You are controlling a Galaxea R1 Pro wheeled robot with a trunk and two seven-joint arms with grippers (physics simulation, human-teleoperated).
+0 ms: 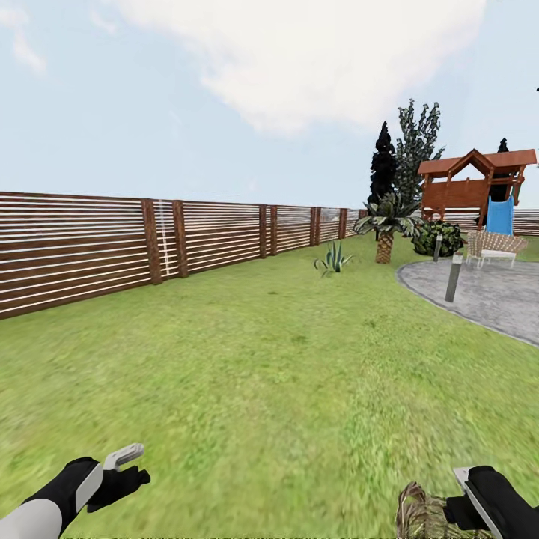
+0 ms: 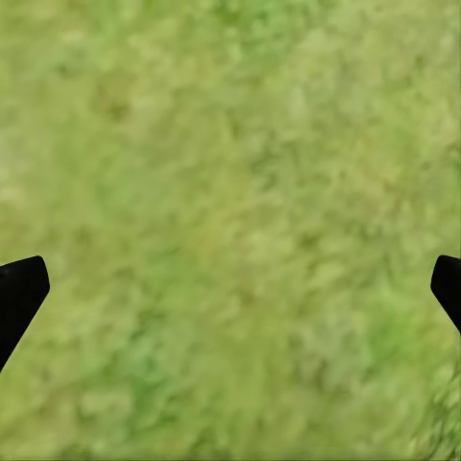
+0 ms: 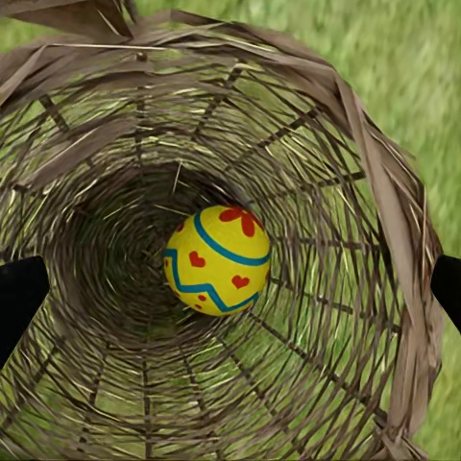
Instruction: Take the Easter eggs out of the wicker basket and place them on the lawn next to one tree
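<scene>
The wicker basket [image 1: 421, 513] sits on the lawn [image 1: 269, 359] at the lower right of the head view, right by my right gripper [image 1: 458, 500]. The right wrist view looks down into the basket [image 3: 384, 192]. One yellow Easter egg [image 3: 217, 259] with blue zigzag bands and red marks lies at its bottom. That gripper's black fingertips [image 3: 19, 293] stand wide apart, open, above the rim. My left gripper [image 1: 126, 467] hangs open over bare grass [image 2: 230, 192]. A tree [image 1: 418, 146] with pale-flecked leaves rises far off beside the play tower.
A brown slatted fence [image 1: 150, 239] runs along the left. Far ahead stand a near-black tree [image 1: 383, 165], a short palm [image 1: 385, 224], a spiky plant [image 1: 333, 260] and a wooden play tower [image 1: 479, 183]. A grey patio [image 1: 494, 299] with bollards [image 1: 454, 277] and a chair [image 1: 494, 245] lies at right.
</scene>
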